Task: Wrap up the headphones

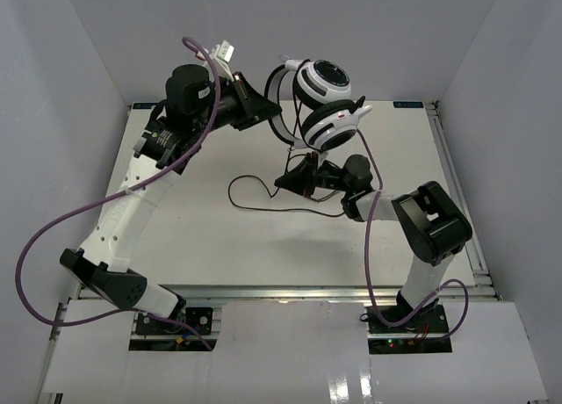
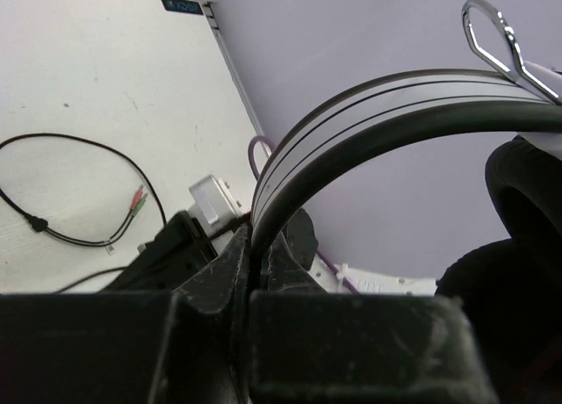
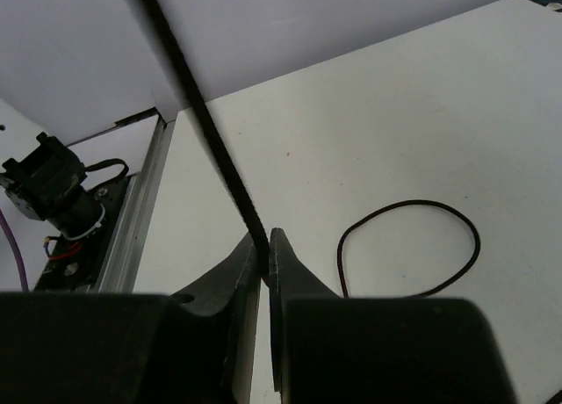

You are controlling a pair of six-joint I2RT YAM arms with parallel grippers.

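The white-and-black headphones (image 1: 323, 97) hang in the air at the back of the table. My left gripper (image 1: 265, 107) is shut on their headband (image 2: 369, 114), which arcs up from between the fingers. A black ear pad (image 2: 518, 246) shows at the right of the left wrist view. The thin dark cord (image 1: 255, 193) drops from the cups and lies looped on the table. My right gripper (image 1: 291, 180) is shut on the cord (image 3: 211, 149), which runs taut up from its fingertips. The cord's pink and green plugs (image 2: 136, 199) lie on the table.
The white table (image 1: 202, 237) is walled by pale panels on three sides. A metal rail (image 1: 457, 184) runs along the right edge. Purple robot cables (image 1: 53, 237) loop off the left arm and trail by the right arm's base (image 1: 413, 307).
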